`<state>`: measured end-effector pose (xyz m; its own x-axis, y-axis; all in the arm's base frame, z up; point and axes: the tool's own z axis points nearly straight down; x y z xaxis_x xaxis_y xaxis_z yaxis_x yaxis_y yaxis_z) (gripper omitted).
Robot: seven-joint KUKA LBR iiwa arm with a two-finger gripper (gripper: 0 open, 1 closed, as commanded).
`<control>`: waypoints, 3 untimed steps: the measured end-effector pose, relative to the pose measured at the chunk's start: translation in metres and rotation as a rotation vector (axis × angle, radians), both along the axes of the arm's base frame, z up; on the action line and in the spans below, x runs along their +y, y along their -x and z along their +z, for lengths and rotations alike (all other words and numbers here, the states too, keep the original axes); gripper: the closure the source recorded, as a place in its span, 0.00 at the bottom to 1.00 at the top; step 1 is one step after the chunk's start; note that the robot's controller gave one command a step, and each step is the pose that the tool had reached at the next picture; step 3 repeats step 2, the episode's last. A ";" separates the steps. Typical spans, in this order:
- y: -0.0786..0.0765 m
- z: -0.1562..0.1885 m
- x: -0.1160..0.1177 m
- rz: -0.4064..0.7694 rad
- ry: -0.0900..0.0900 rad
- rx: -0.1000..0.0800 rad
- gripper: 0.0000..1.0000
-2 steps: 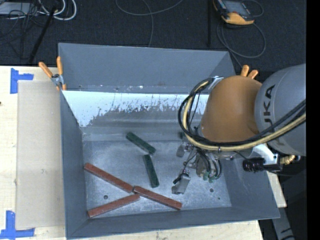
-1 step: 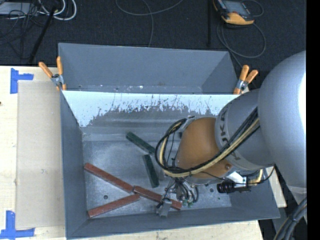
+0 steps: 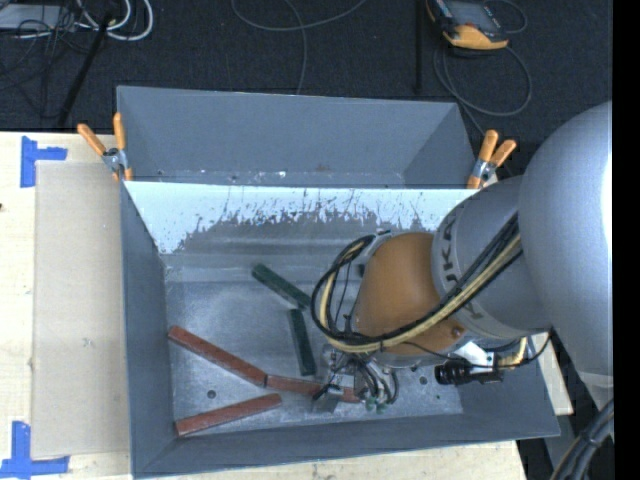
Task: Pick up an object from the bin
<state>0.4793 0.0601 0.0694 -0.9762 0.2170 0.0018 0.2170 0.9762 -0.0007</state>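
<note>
we are hovering low over one end of a red-brown stick in the bin point(image 3: 145, 368).
the jaws are sitting near the bin floor where the right-hand red-brown stick point(image 3: 225, 358) is ending, probably because that free end is lying clear of the other red-brown sticks point(image 3: 228, 415) and the dark green sticks point(image 3: 300, 340); we are not able to tell whether the jaws are apart or together.

floor point(image 3: 200, 58): dark speckled carpet, along the top of the view. thin cables point(image 3: 418, 48): loose loops lying across it. white cable bundle point(image 3: 130, 13): top left. orange-and-black device point(image 3: 468, 30): top right, on the carpet
</note>
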 end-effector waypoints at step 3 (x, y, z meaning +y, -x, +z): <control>-0.035 0.170 0.034 0.188 -0.002 -0.005 1.00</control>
